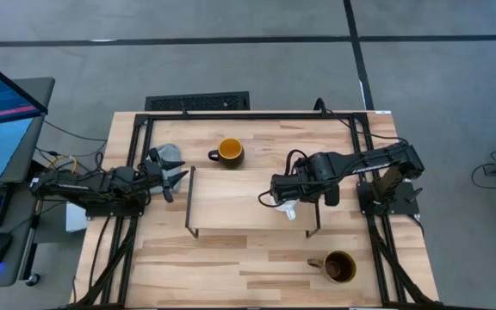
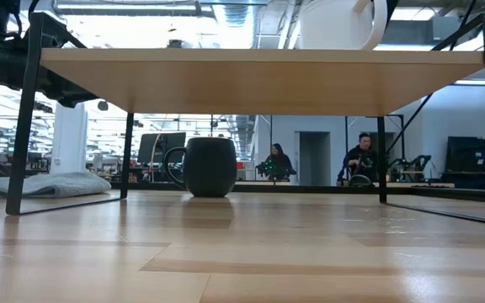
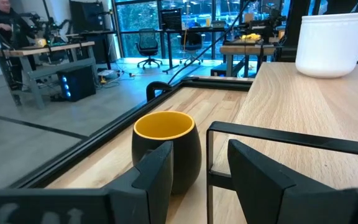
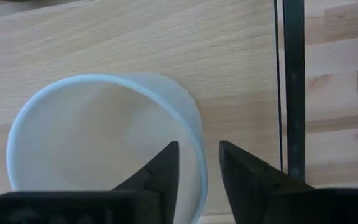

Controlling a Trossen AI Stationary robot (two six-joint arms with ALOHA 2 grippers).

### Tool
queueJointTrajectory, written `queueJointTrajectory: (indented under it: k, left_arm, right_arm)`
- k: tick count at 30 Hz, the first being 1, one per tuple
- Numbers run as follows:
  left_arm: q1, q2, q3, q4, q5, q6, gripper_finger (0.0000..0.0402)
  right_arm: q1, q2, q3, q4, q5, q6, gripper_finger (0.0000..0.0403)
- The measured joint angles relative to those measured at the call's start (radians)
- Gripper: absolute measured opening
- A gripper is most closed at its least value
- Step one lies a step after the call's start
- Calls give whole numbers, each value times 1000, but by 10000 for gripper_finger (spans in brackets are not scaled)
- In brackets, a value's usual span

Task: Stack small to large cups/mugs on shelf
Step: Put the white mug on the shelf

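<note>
At the left of the high view the left gripper hovers just off the left end of the low light-wood shelf on thin black wire legs, its fingers spread apart and grasping nothing; a crumpled grey cloth lies on the table beside it. In the left wrist view the same fingers frame the shelf's black leg, with the dark mug with a yellow-orange inside standing upright on the tabletop just beyond. From above, that dark mug sits in the upper middle, behind the shelf and apart from it. Right of centre, the right gripper reaches over the shelf's right end, its fingers straddling the rim of the small white mug, one inside the wall and one outside; whether they press it cannot be told. The white mug stands upright on the shelf board. At lower right the larger olive-brown mug with a dark inside stands on the light-wood slatted tabletop, well apart from the shelf.
</note>
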Motion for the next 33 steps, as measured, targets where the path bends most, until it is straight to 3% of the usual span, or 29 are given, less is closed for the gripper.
queueJointTrajectory:
  k: [7,12,24,33]
  left_arm:
    - [0,0,0,0,0,0,146]
    - [0,0,0,0,0,0,146]
    - [0,0,0,0,0,0,146]
    - [0,0,0,0,0,0,146]
  right_arm:
    - [0,0,0,0,12,-9,192]
    - [0,0,27,0,100,-27,211]
    - [1,-1,193,0,215,-83,217]
    - [16,-1,248,60,217,-209,217]
